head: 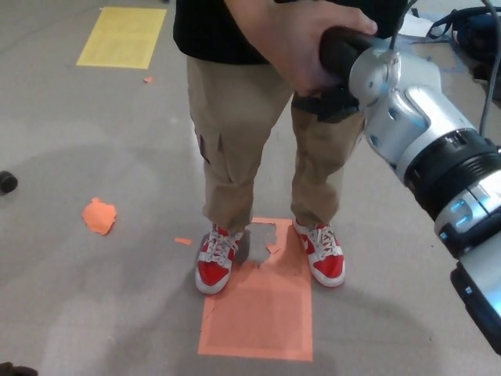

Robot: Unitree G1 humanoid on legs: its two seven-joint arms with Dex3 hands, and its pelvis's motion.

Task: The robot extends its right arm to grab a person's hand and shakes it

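A: Take the person's hand [293, 43] as your landmark. Where is your right hand [333, 74] against it?

B: Right in it. The person's hand wraps over the black fingers from above and from the picture's left, so you see mostly a dark thumb or finger poking out below the palm. I read your right hand as clenched on the person's hand, though the person's fingers cover most of the contact.

A: And the axis you need to mind?

B: The clasp runs roughly along your silver forearm [415, 129], which comes up from the lower right of the landmark. The person's arm comes down from the top edge. So the joined hands sit high in view, above the khaki trousers [235, 141] and well above the red shoes [211, 266].

A: So the shake?

B: Judging by that, you pump across the forearm's line, gently. Your left hand barely shows, at the bottom-left corner, so the right does it all.
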